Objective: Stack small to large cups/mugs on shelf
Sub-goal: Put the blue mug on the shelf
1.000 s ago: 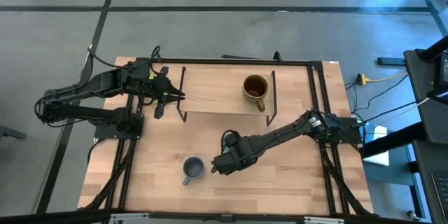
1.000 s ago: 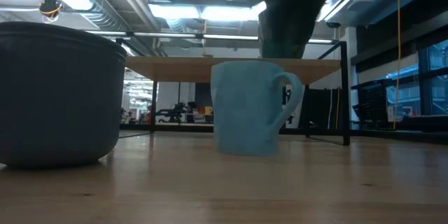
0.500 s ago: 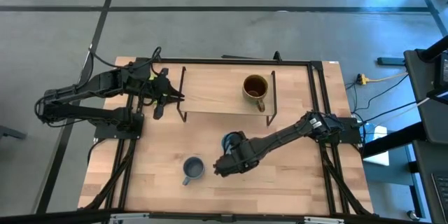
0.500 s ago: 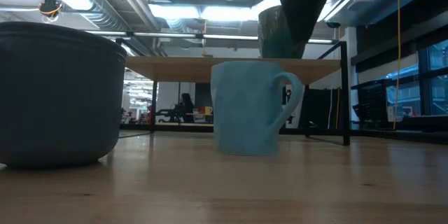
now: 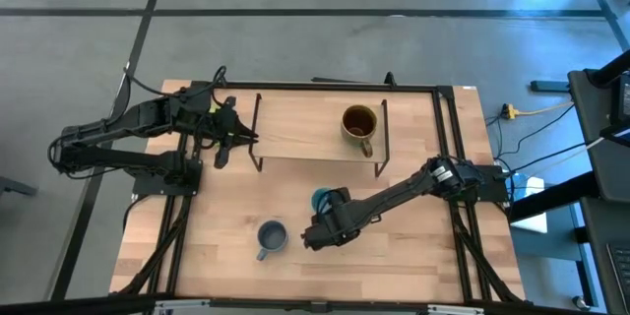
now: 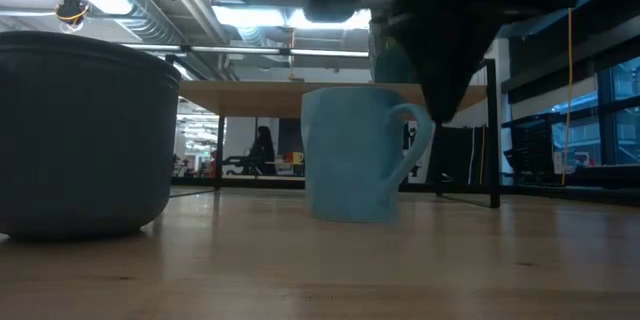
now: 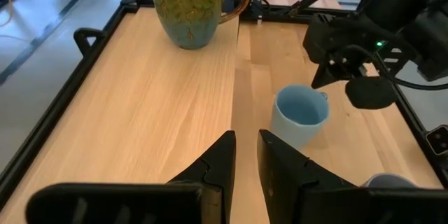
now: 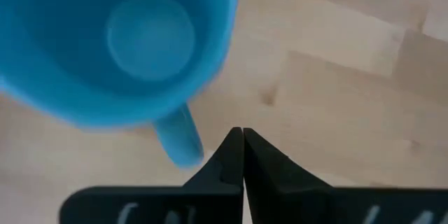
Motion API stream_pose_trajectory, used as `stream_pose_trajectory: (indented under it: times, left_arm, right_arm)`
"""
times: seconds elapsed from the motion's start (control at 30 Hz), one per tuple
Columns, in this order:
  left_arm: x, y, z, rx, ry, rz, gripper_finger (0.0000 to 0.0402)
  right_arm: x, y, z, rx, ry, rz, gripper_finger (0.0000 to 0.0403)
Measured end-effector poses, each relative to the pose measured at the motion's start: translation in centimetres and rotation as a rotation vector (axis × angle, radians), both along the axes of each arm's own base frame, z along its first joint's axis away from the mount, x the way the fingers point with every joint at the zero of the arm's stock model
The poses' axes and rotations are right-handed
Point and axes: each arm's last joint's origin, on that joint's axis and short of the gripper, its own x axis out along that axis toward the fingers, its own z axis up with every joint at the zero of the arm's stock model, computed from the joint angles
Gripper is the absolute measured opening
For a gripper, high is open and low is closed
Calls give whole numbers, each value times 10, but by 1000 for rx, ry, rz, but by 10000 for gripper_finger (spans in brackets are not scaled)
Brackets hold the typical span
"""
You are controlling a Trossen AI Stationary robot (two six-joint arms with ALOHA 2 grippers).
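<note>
The shelf [image 5: 305, 130] stands at the table's far side, and the brown-olive mug [image 5: 359, 123] sits upright on its right end. The sky-blue mug [image 5: 323, 200] stands upright on the table in front of the shelf. The small grey-blue mug [image 5: 271, 238] stands nearer the front edge. My right gripper [image 8: 242, 138] points down, shut, just beside the sky-blue mug's handle [image 8: 177, 138] and apart from it. My left gripper [image 5: 251, 138] hovers at the shelf's left end, its fingers [image 7: 225, 155] a little apart with nothing between them.
Black frame rails [image 5: 448, 138] run along the table's edges. Bare tabletop [image 5: 413, 246] lies to the right of the two lower mugs. In the low view the grey-blue mug [image 6: 80, 130] looms close at the left, and the shelf board [image 6: 260, 95] stands behind the sky-blue mug [image 6: 355, 155].
My right gripper has drawn back from over the sky-blue mug toward the table's near edge and has come down beside its handle, so more of the mug's mouth shows from above. The mug has stayed in place.
</note>
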Motion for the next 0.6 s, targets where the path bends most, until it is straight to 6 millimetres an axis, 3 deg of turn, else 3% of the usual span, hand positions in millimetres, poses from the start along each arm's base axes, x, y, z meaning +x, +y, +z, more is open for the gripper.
stream_pose_trajectory:
  times: [0.6]
  left_arm:
    - [-1,0,-3,-20,29,9,55]
  right_arm:
    - [10,1,-3,0,-114,-9,1]
